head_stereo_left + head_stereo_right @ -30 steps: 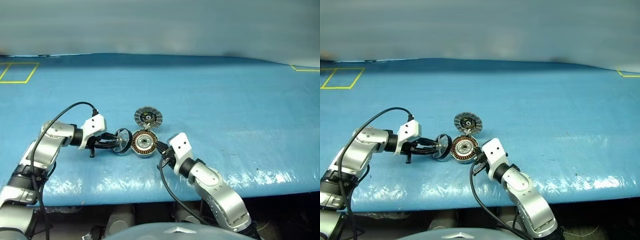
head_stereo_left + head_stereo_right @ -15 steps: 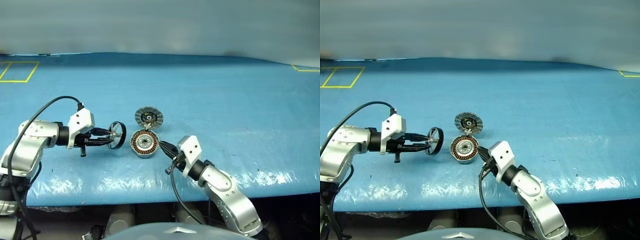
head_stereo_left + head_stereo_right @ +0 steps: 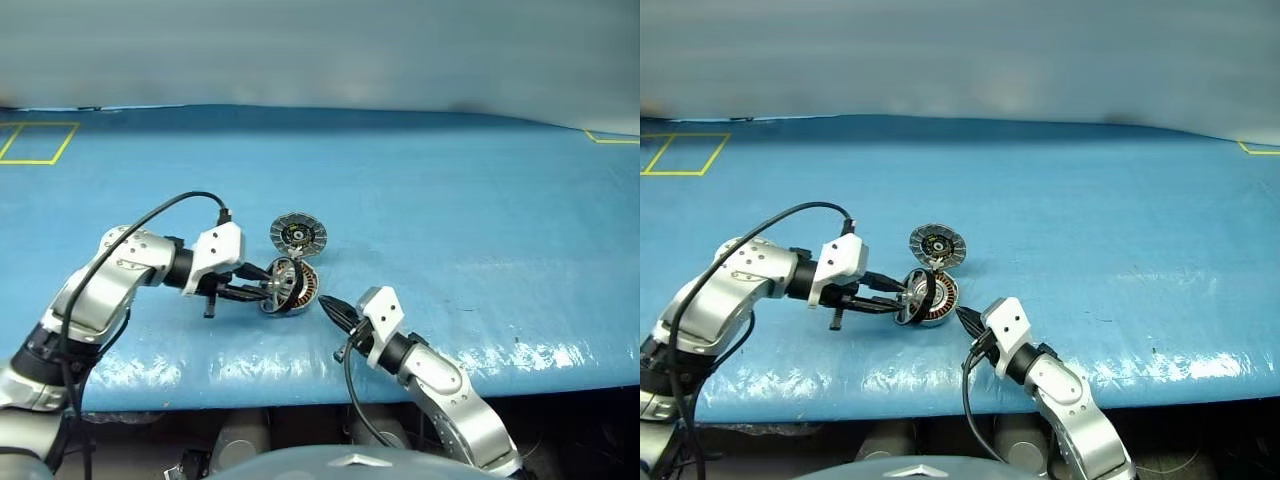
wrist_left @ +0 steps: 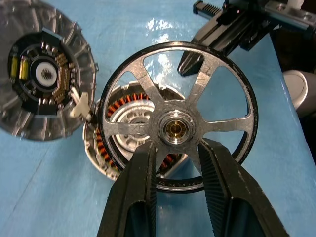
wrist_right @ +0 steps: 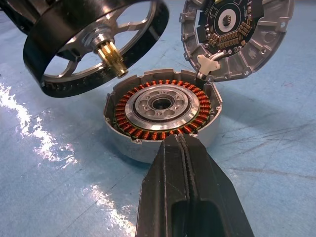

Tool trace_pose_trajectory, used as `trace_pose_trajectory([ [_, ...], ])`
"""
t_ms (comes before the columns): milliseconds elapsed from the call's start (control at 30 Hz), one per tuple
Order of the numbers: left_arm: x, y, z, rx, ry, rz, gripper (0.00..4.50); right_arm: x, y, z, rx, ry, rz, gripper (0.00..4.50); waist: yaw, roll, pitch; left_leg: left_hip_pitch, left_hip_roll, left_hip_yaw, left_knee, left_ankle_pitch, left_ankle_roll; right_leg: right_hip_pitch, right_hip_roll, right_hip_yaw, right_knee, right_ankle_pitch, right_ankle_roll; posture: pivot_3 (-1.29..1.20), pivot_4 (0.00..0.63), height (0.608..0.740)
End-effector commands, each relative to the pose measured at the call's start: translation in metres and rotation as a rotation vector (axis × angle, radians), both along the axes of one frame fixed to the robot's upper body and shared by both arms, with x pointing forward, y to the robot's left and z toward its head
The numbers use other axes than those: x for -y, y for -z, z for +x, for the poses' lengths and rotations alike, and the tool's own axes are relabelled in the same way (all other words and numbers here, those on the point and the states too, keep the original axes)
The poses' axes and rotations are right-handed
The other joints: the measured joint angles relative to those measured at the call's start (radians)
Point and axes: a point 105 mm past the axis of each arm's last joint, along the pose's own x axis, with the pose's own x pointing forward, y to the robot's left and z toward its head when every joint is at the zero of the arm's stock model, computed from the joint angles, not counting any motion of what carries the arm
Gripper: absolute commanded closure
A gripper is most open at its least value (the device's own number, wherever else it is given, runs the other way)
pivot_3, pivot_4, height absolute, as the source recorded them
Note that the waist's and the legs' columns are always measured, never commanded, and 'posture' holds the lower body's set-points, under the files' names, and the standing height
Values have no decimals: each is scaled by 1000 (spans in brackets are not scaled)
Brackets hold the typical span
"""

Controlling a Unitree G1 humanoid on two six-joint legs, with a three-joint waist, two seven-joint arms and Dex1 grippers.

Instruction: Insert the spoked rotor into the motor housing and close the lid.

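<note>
From the head cameras we saw the left gripper (image 3: pixel 262 293) carrying the spoked rotor (image 3: pixel 278 286), now held over the left edge of the motor housing (image 3: pixel 296 290). A second earlier the rotor had hung just beside the housing and half a second ago it had swung well clear to the left; we judged this as the approach for insertion. The right gripper (image 3: pixel 328 305), fingers pressed together on nothing, had backed off from the housing's near side and sat just beside it. The lid (image 3: pixel 297 233) stood open behind the housing, so closing was not yet due.

In the left wrist view we saw the two black fingers (image 4: pixel 136 197) pinching the rotor (image 4: pixel 176 114) at its hub, narrowly spread, with the copper windings of the housing (image 4: pixel 109 145) showing through the spokes and the lid (image 4: pixel 42 76) lying open beside it.

In the right wrist view the rotor (image 5: pixel 94 42) hung tilted above the housing (image 5: pixel 163 111), its brass shaft aimed down but off the centre bore; we reckoned it needed levelling and centring.

The table (image 3: pixel 480 200) was a glossy blue sheet marked with yellow tape (image 3: pixel 38 143) at the far corners, a plain pale wall (image 3: pixel 320 50) behind.
</note>
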Motion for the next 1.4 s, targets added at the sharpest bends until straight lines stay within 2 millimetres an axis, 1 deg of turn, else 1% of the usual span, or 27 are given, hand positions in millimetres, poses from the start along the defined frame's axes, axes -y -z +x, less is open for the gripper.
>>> trace_pose_trajectory([
  [33,9,-5,6,33,27,16,3509,0,-8,-1,42,14,9,4500,-3,0,0,0,0,0,0,0,0,0,0,0,0,0,0,0,150,740],
  [133,11,-3,12,40,20,35,3509,0,-7,0,42,27,7,4500,-5,0,0,0,0,0,0,0,0,0,0,0,0,0,0,0,150,740],
  [367,7,10,21,43,5,100,3509,0,-6,0,40,46,7,4500,-2,0,0,0,0,0,0,0,0,0,0,0,0,0,0,0,150,740],
  [533,3,12,28,56,-38,114,3509,-1,-6,0,39,46,3,4500,-1,0,0,0,0,0,0,0,0,0,0,0,0,0,0,0,150,740],
  [700,2,13,28,61,-44,121,3509,-1,-6,1,39,45,2,4500,-1,0,0,1,0,0,0,0,0,0,0,0,1,0,0,0,150,740],
  [1167,0,0,26,90,-26,135,3509,-2,-4,4,36,56,-2,4500,-4,0,0,1,0,0,0,0,0,0,0,0,1,0,0,0,150,740],
  [1400,-2,4,24,81,-22,164,3509,-4,-4,6,38,54,-2,4500,-3,0,0,0,0,0,0,0,0,0,0,0,1,0,0,0,150,740],
])
